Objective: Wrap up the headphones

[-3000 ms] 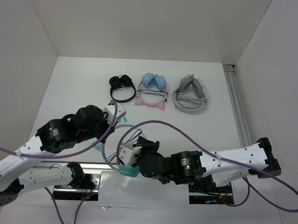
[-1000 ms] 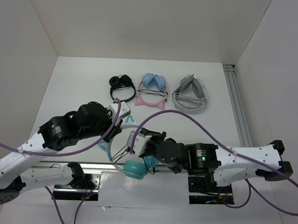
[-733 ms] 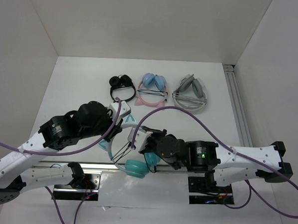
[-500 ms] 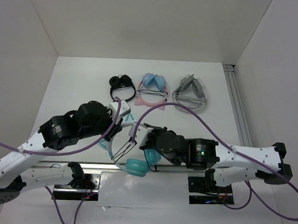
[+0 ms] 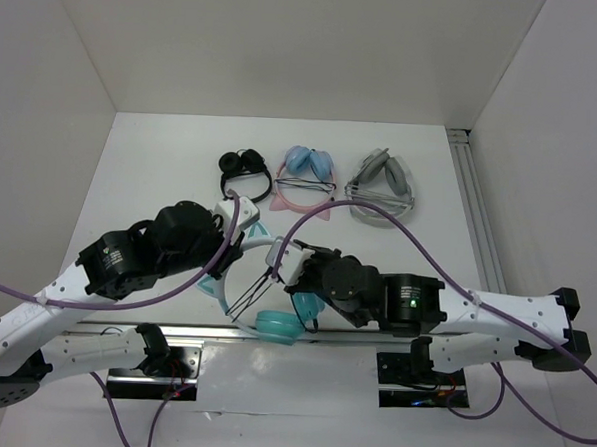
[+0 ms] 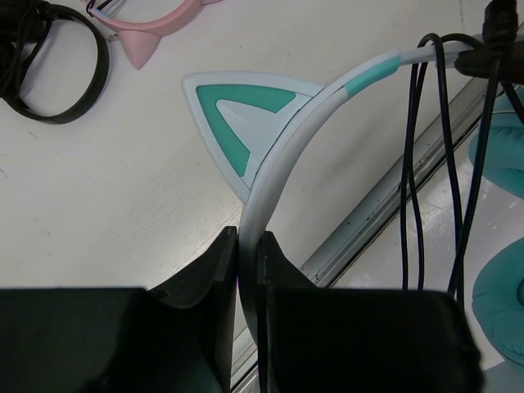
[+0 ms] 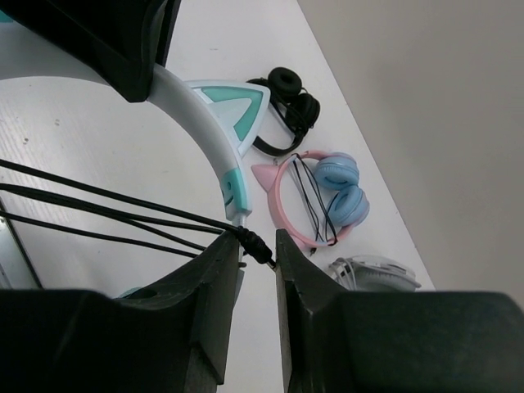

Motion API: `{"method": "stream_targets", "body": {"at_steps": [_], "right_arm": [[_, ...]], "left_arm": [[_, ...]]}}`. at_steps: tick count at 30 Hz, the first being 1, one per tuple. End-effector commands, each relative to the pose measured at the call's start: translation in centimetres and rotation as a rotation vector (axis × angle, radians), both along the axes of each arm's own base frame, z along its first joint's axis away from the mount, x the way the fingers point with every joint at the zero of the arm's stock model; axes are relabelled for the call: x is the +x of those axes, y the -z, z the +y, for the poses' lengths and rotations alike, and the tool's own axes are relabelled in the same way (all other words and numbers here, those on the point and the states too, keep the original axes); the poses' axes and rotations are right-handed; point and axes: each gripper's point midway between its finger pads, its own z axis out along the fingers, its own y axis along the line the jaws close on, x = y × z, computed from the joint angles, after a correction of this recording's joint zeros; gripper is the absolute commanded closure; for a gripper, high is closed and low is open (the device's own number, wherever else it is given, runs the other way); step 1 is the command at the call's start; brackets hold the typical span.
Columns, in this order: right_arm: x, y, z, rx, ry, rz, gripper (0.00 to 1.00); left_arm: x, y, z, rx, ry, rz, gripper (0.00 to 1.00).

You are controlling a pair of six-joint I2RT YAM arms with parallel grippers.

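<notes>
1. Left fingers (image 6: 205,282) clamp the headband (image 6: 282,164) beside its cat ear (image 6: 237,106).
2. Right fingers (image 7: 307,286) open around the black cable (image 7: 201,223) at its plug (image 7: 260,248).
3. The headphones (image 5: 278,325) hang between both arms, over the near edge of the tabletop (image 5: 161,166).

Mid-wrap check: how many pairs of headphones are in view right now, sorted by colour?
teal headphones: 1
black headphones: 1
pink headphones with blue cups: 1
grey headphones: 1
Total: 4
</notes>
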Motion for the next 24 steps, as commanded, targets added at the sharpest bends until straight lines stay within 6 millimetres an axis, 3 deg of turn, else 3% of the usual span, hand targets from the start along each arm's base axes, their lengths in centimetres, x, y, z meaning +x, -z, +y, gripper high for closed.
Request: {"method": "stream_targets", "body": {"at_steps": [1,5,13,14,18,24], "right_arm": [[3.1,-3.5,-4.2,0.081,0.192,-0.078,0.69],[4.0,-2.8,-4.5,0.063,0.198,-0.068,0.69],[4.2,-1.7,-2.6,0.060,0.105,0.008,0.68],[4.2,-2.3,-2.6,0.069,0.096,0.011,0.66],[4.5,-1.2,-1.9,0.035,0.083,0.052,0.61],[4.8,-1.1,-1.5,0.047,0.061,0.077,0.55]], "left_arm": [[-1.7,-0.5,0.8,0.003,0.044,0.022,1.00],[-1.7,-0.5,0.8,0.003,0.044,0.022,1.00],[-2.2,-0.7,0.6,-0.015,0.068,0.031,1.00],[-2.2,-0.7,0.6,-0.015,0.068,0.031,1.00],[-2.5,-0.5,0.6,-0.020,0.076,0.034,1.00],[-2.6,-1.0,1.0,-0.033,0.069,0.017,1.00]]}}
